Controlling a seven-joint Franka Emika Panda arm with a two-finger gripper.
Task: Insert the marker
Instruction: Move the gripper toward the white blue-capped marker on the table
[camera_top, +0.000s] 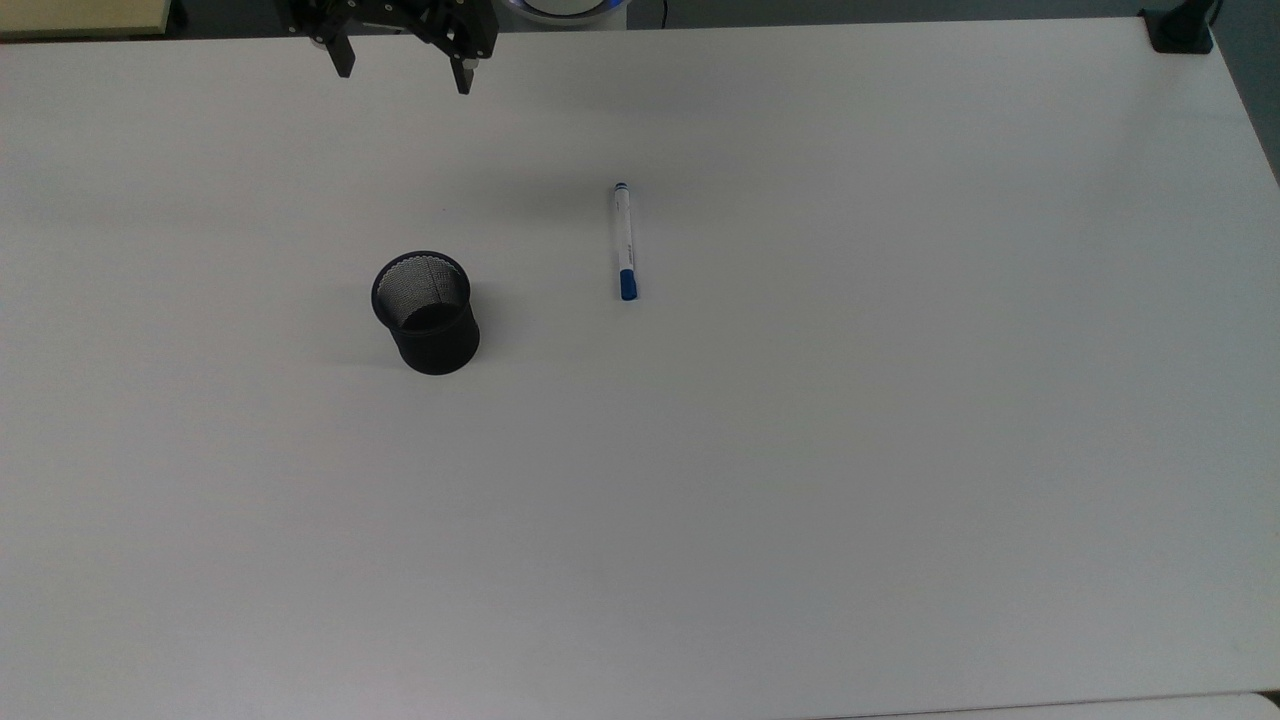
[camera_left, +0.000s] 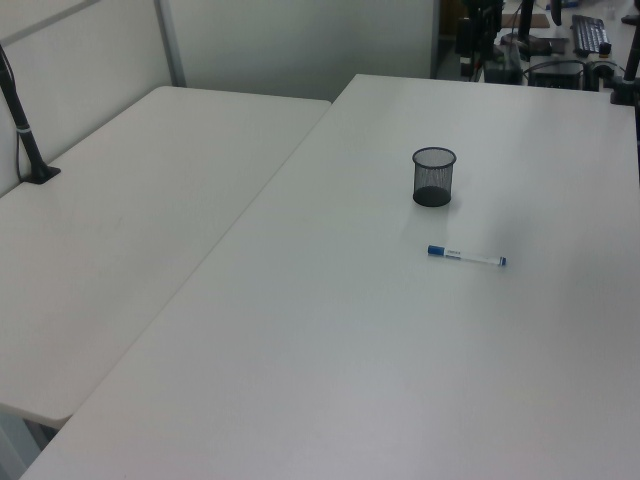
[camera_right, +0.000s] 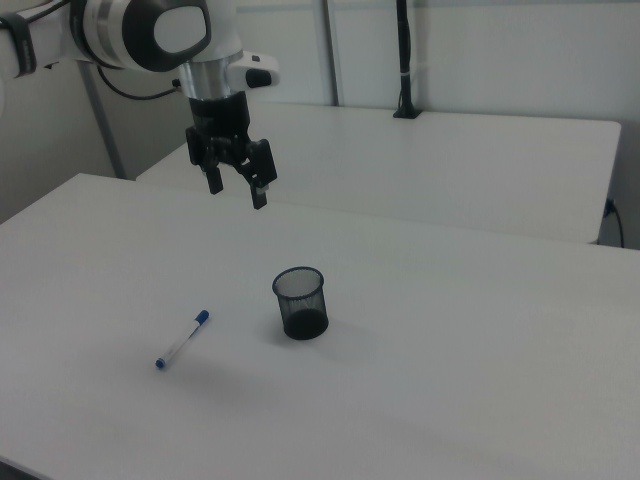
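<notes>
The marker (camera_top: 625, 241) lies flat on the white table (camera_top: 800, 450), white barrel with a blue cap toward the top view's bottom; I also see the marker (camera_left: 466, 256) in the left view and the marker (camera_right: 182, 339) in the right view. A black mesh cup (camera_top: 425, 311) stands upright and empty to the top view's left of it, also the cup (camera_left: 433, 176) and the cup (camera_right: 300, 302). My gripper (camera_top: 404, 72) hangs open and empty high above the table's far edge; in the right view the gripper (camera_right: 236, 191) is above and behind the cup.
A second white table (camera_left: 150, 200) adjoins on the left view's left. A black clamp post (camera_top: 1180, 30) sits at the top view's top right corner. Another black post (camera_right: 403, 60) stands on the rear table.
</notes>
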